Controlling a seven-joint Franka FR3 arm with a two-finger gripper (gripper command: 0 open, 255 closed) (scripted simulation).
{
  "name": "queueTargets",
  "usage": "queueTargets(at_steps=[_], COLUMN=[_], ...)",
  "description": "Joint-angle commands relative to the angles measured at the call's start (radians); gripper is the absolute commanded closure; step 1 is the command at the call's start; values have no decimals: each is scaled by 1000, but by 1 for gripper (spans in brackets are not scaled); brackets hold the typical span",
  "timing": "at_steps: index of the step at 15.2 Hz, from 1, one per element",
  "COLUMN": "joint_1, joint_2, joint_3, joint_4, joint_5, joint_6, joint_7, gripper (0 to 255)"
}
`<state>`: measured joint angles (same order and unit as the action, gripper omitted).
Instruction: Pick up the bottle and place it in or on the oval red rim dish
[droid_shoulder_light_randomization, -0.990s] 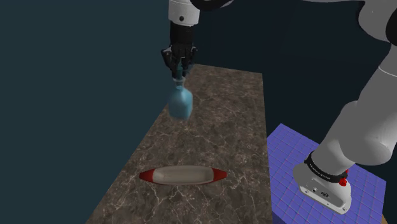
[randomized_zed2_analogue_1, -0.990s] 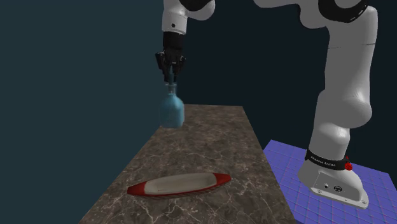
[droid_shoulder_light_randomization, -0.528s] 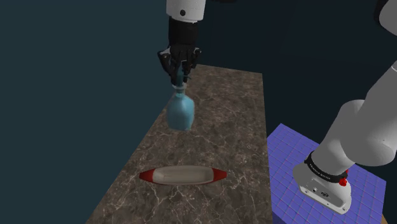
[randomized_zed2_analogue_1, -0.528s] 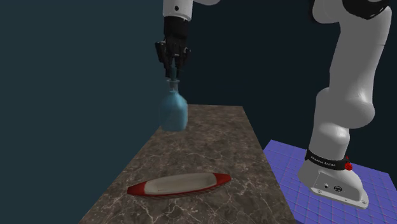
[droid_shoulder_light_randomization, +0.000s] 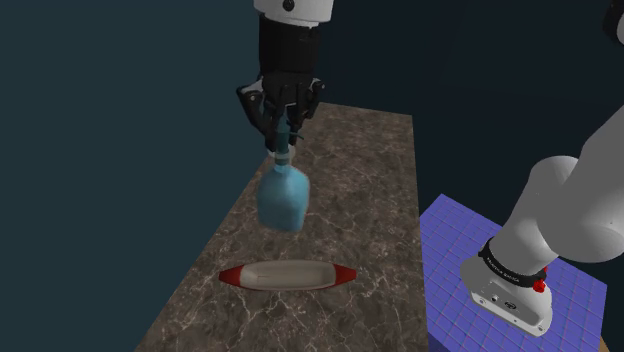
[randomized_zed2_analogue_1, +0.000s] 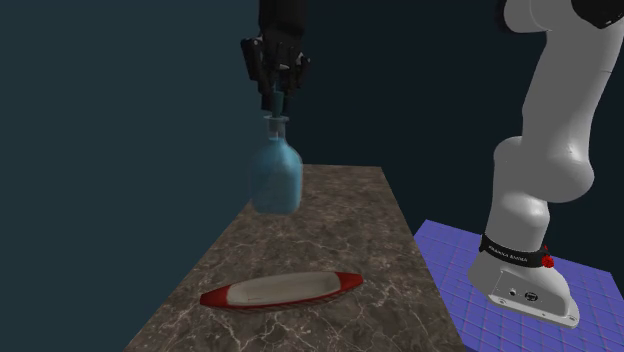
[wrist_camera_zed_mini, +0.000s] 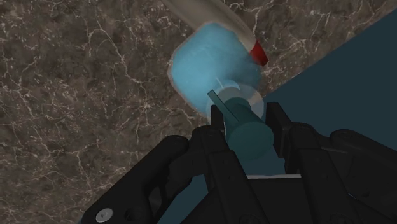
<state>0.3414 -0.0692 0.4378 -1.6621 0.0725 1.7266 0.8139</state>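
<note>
Starting at the shoulder view's left, a plain dark teal wall (droid_shoulder_light_randomization: 100, 150) is recorded behind the long edge of a brown, white-veined stone-patterned tabletop (droid_shoulder_light_randomization: 350, 200).

On the near part of the tabletop an oval shallow dish with a pale centre and red ends (droid_shoulder_light_randomization: 287, 275) is seen lying flat. The same dish (randomized_zed2_analogue_1: 282, 290) is noted toward the near end of the tabletop (randomized_zed2_analogue_1: 340, 230) in the second exterior view.

Above the dish, a translucent blue bottle with a broad body and a narrow neck (droid_shoulder_light_randomization: 282, 198) is held in the air, neck up and clear of the tabletop. Its neck is pinched between the jaws of the all-black two-finger gripper (droid_shoulder_light_randomization: 281, 135), which points down from the white arm. In the second exterior view the bottle (randomized_zed2_analogue_1: 276, 178) is seen hanging below the gripper (randomized_zed2_analogue_1: 275, 100), higher than the dish.

In the wrist view the jaws of the gripper (wrist_camera_zed_mini: 248, 121) are pressed on either side of the bottle's neck. The bottle's body (wrist_camera_zed_mini: 213, 67) is seen overlapping one end of the dish (wrist_camera_zed_mini: 257, 52), with the veined tabletop (wrist_camera_zed_mini: 83, 83) around it.

At the shoulder view's right, a blue-violet gridded floor (droid_shoulder_light_randomization: 450, 260) is noted beside the tabletop, with the arm's white base (droid_shoulder_light_randomization: 510, 285) set on it.
</note>
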Motion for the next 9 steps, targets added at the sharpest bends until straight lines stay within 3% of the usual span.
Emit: queueTargets(at_steps=[1,3,9], joint_1=[23,35,34], joint_2=[0,0,-20], joint_3=[28,42,40], joint_4=[19,31,-71], joint_5=[-5,-8,3], joint_6=[-17,-26,57], joint_7=[55,80,71], gripper=[255,255,255])
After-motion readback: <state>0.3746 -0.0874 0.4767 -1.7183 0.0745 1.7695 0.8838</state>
